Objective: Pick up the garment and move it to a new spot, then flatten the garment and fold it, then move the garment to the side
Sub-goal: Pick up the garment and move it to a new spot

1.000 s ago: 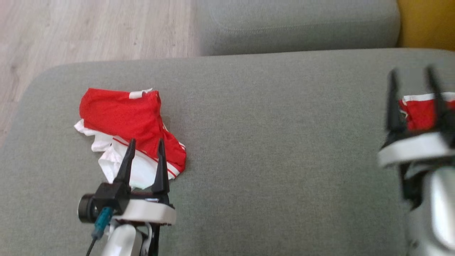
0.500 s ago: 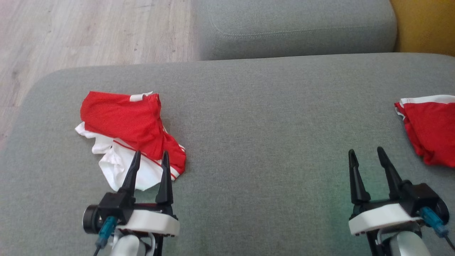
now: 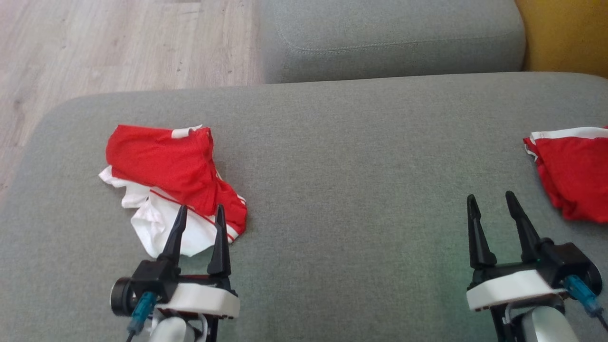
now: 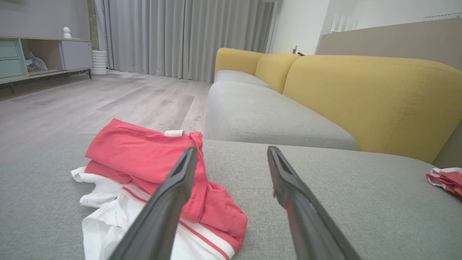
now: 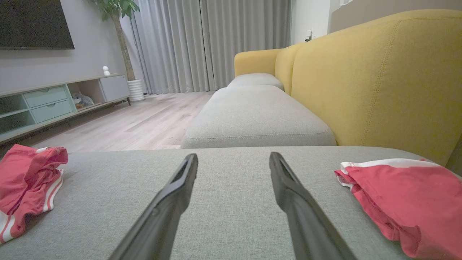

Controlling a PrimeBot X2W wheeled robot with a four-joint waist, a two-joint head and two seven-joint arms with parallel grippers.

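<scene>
Pickup not yet begun: left gripper (image 3: 201, 209), jaws spread and empty (right gripper (image 3: 489, 195) likewise), should advance and pinch the crumpled garment (image 3: 161, 161).

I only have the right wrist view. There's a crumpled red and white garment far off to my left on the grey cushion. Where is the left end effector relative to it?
Observer: In the head view the left end effector sits on the robot's side of the crumpled garment. Its fingertips overlap the garment's near edge in the picture.
Operator: Is it holding any cloth?
Observer: No. Its jaws stand open, and the cloth lies loose on the grey cushion.
Operator: How is the white part lying?
Observer: The white part spreads out from under the red fabric toward the robot. It is bunched, not flat.
</scene>
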